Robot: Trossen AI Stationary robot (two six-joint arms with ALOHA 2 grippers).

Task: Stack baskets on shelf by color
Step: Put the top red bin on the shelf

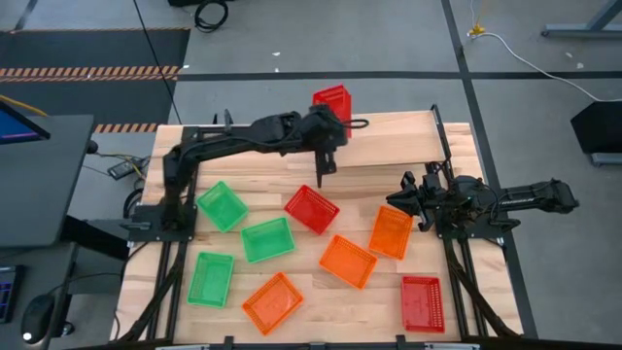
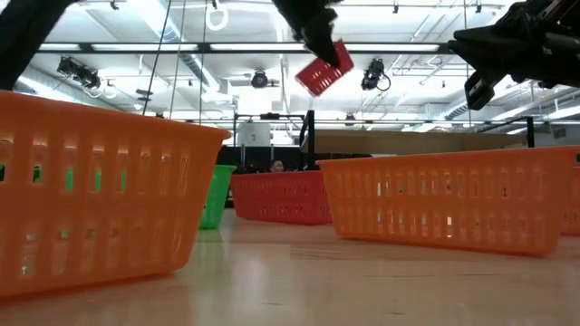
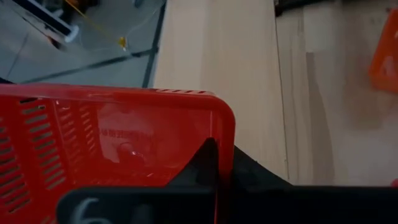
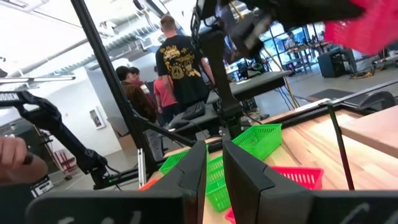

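Red basket [image 1: 332, 100] hung tilted above the shelf's [image 1: 389, 146] back edge, clamped in the left end effector [image 1: 328, 122]. Right end effector [image 1: 397, 197] waited by the surface's [image 1: 321, 311] right edge, fingers nearly together, empty.

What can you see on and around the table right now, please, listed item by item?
red baskets: three, red; one lifted in the left gripper beside the shelf, one mid-table, one at a right-hand corner
orange baskets: three, orange; two right of centre, one towards the left
green baskets: three, green; clustered on the left half
shelf: one, light wood, along the table's edge, nothing on it
table: one, light wood
people: at least three, in the room behind
left gripper: shut on the lifted red basket
right gripper: empty, above the table's right side
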